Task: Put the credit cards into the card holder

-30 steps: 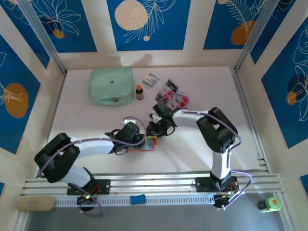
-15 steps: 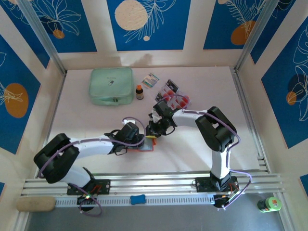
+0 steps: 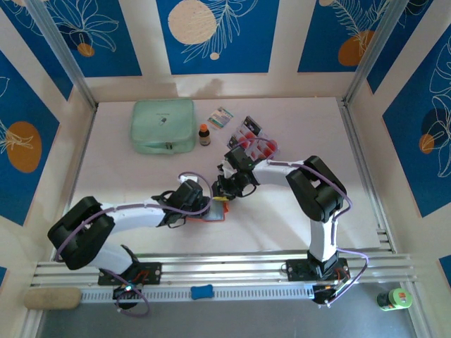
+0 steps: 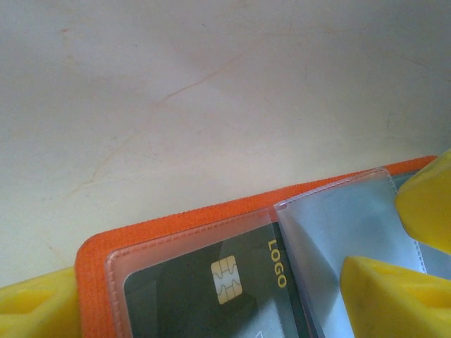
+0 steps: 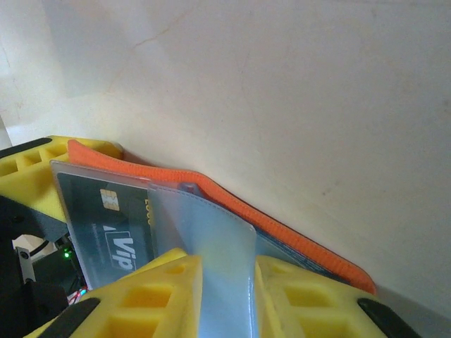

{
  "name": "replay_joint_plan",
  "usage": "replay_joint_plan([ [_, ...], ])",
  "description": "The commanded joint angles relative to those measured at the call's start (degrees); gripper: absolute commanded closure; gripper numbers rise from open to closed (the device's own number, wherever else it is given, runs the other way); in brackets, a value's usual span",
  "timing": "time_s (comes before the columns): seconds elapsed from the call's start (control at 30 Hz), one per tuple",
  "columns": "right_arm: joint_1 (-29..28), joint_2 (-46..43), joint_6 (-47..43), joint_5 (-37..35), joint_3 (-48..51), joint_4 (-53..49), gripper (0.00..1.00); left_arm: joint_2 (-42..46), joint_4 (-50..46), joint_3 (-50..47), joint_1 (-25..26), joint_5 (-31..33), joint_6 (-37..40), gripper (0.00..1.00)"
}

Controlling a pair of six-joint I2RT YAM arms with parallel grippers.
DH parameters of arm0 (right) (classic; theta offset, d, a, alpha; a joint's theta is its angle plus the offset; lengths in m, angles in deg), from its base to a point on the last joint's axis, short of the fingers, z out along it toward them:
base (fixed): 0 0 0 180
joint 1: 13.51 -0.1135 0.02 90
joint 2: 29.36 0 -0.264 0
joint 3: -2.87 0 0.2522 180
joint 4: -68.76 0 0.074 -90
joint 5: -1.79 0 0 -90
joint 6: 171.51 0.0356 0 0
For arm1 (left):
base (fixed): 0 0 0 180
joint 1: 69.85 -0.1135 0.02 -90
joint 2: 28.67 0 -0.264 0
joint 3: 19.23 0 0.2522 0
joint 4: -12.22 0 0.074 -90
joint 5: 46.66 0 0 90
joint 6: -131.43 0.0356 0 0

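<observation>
Both arms are bolted at the near rail [image 3: 225, 266] and fold inward to meet mid-table. Left arm: elbow out left, forearm low and running right, left gripper [image 3: 203, 205] over the near-left end of the card holder [image 3: 217, 213]. Its jaws are wide apart, one finger [image 4: 35, 306] just beside the orange edge, the other over a clear pocket. Right arm: elbow high, forearm reaching left, right gripper [image 3: 227, 190] tipped down at the holder's far side, jaws part open around a clear pocket leaf [image 5: 222, 246].

Holder lies open, pockets up, long axis roughly left-right; a dark card [image 4: 211, 289] with a chip sits in one pocket.

Bare table [image 3: 127, 176] left of the holder and right of the right arm.

Just beyond the right gripper: a clear plastic box with red inside. Farther back: small bottle [image 3: 204, 134], patterned packet [image 3: 220, 117], mint pouch [image 3: 163, 125]
</observation>
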Motion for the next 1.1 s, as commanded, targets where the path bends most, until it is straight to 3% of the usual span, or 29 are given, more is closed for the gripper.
replay_joint_plan([
  [0.0, 0.27, 1.19, 0.81, 1.72, 0.71, 0.18, 0.74, 0.1, -0.55, -1.18, 0.35, -1.46, -0.43, 0.2],
  [0.27, 0.18, 2.11, 1.43, 3.79, 0.31, 0.87, 0.75, 0.29, -0.34, -1.28, 0.35, -1.28, -0.47, 0.19],
  [0.43, 0.18, 0.89, 2.11, 4.65, 0.36, 1.15, 0.75, 2.16, -0.34, -1.45, 0.41, -0.71, -0.4, 0.08],
  [0.53, 0.09, -0.46, 2.73, 5.3, 0.2, 1.24, 0.76, 5.42, -0.47, -1.47, 0.18, -0.57, -0.28, 0.02],
  [0.73, -0.85, -3.15, 3.97, 5.79, -0.56, 0.83, 0.75, 14.39, -2.95, -1.36, -0.52, 0.8, -0.52, 0.0],
  [0.9, -2.75, -4.85, 4.64, 4.78, -2.59, -1.14, 0.59, 21.37, -6.42, -2.19, -2.22, 2.15, -0.59, 0.0],
  [1.07, -4.75, -3.79, 6.23, 3.91, -5.61, -1.92, 0.52, 26.6, -9.06, -4.14, -3.88, 2.7, -1.15, 0.0],
])
